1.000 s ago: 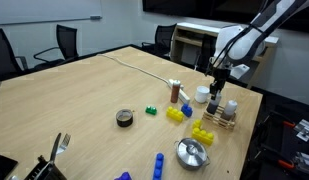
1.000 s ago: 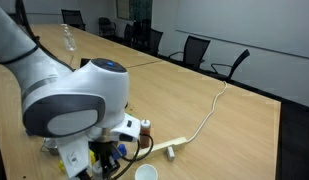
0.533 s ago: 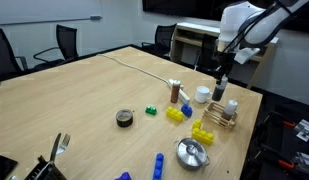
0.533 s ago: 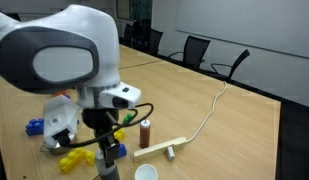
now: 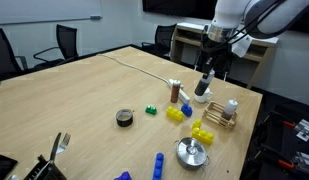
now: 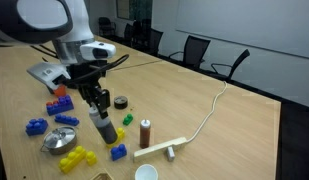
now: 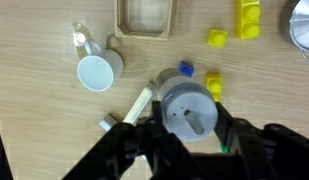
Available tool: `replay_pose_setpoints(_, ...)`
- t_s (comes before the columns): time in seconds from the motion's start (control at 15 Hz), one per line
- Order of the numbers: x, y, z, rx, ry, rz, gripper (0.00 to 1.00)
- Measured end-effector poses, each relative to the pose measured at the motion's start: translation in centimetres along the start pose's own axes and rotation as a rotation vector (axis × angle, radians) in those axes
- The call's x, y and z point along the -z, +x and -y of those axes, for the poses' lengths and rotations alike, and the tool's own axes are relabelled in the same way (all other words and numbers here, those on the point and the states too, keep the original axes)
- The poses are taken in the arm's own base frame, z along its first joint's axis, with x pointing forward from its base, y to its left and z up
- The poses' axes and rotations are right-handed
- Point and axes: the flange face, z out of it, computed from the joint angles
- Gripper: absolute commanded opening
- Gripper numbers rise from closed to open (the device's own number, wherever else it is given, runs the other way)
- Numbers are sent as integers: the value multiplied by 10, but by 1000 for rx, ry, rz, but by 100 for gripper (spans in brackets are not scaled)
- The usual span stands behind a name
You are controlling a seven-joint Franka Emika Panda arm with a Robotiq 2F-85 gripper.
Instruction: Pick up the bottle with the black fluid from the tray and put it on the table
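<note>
Pincer [image 5: 204,79]: clamped on the bottle with the black fluid [image 6: 104,129], one finger on either side of its top.
Bottle place: out of the tray [image 5: 225,118], held beside it over the counter [image 5: 84,90]; it does not touch the counter.
Tray: a bottle with a white top and a dark brown lower part stands in it.
Writing: any label is too small to read.
Wrist view only: the held bottle's grey cap from above. All views: a white cup [image 7: 94,72] near the tray.
Exterior views only: a reddish-brown bottle [image 6: 145,131], farther from the tray than the held bottle.
</note>
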Motion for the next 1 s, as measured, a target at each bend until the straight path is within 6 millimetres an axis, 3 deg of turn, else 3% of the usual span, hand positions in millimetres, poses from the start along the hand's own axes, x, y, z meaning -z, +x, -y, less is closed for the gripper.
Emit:
replay_pose_setpoints(0.4,-9,34,72,320,117,-66,27)
replay_pose_setpoints(0.67,-45,52,116,533,171,-39,27)
replay_pose_setpoints(1.0,-97,65,143,692,207,9,27)
